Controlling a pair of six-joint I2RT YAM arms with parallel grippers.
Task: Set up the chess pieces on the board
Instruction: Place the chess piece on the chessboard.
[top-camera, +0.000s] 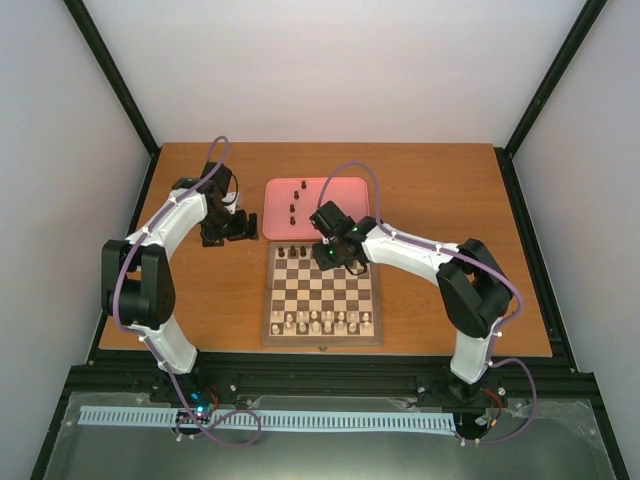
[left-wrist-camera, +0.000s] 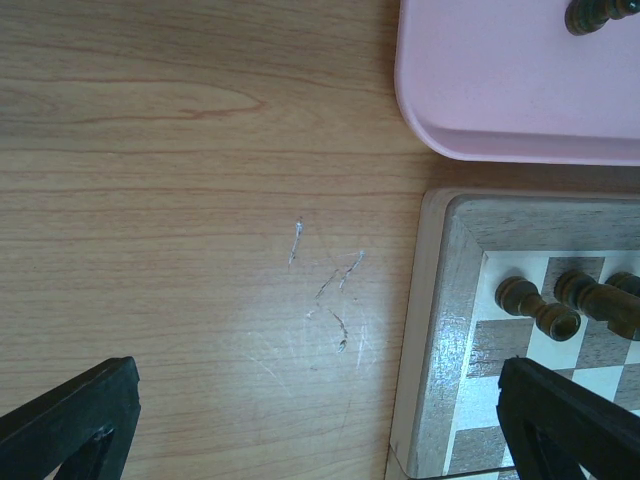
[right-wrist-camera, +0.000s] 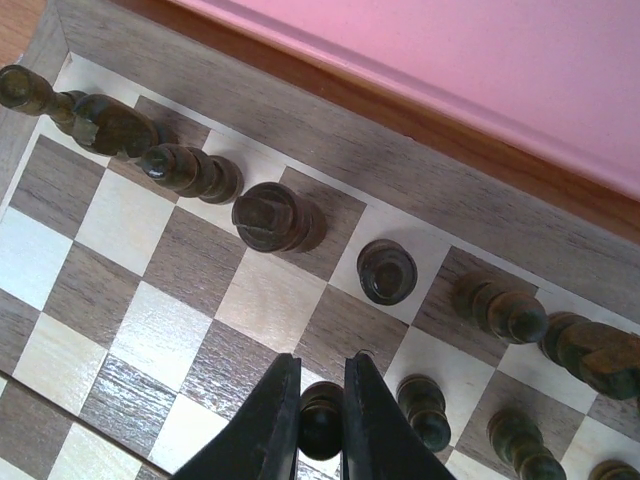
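One board (top-camera: 322, 292), one pink tray (top-camera: 340, 213), four dark pieces (top-camera: 297, 196) on it

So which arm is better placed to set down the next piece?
Right. The right gripper is shut on a dark pawn above the board; the left gripper hangs open over the table.

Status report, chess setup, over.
Left gripper open over table. Right gripper shut on dark pawn over board. Dark pieces waiting on pink tray.

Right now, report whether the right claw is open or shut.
Shut: the right wrist view shows the right claw pinching a dark chess piece between its fingers.
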